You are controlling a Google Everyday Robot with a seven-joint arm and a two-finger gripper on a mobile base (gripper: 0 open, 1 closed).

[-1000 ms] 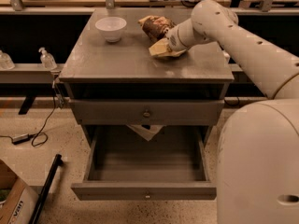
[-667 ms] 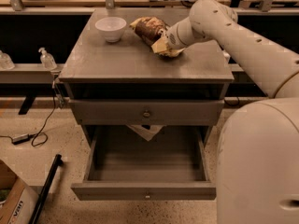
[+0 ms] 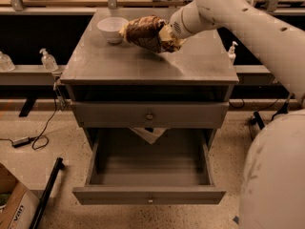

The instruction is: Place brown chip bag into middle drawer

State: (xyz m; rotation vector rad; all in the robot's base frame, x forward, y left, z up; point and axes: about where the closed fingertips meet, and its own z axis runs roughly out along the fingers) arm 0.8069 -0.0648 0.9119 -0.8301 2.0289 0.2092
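Grey tabletop [image 3: 119, 63]: metal-looking and bare at the front; it carries a white bowl [image 3: 112, 28] at its back left.
Writing: none can be read on the bag from this side. A cardboard box [image 3: 16, 213] at the lower left corner has dark letters that are cut off by the edge, so they cannot be read.
Pincer [image 3: 165, 36]: it is at the end of the white arm [image 3: 248, 23], above the back middle of the tabletop. It is clamped onto the right end of the brown chip bag [image 3: 143, 31], and crumpled foil hides most of its fingers.
Brown chip bag: wrinkly foil, dark brown across the top with tan-yellow at the gripped end. It is held tilted above the tabletop with a shadow below it. Its left end is just beside the bowl's rim; whether the two touch cannot be told.
Middle drawer [image 3: 148, 194]: pulled fully out at the bottom of the cabinet. It has a shallow front with a tiny knob and a deep plain grey tray with nothing lying in it.
Upper drawer [image 3: 190, 114]: pushed in, with a taller front and a round knob at its centre.
White sheet [image 3: 148, 134]: hangs down behind, between the two drawers.
Pump bottle [image 3: 49, 59]: stands on the low shelf to the left of the cabinet.
Floor: a black cable [image 3: 38, 137] and a black bar [image 3: 46, 194] lie on the speckled surface.
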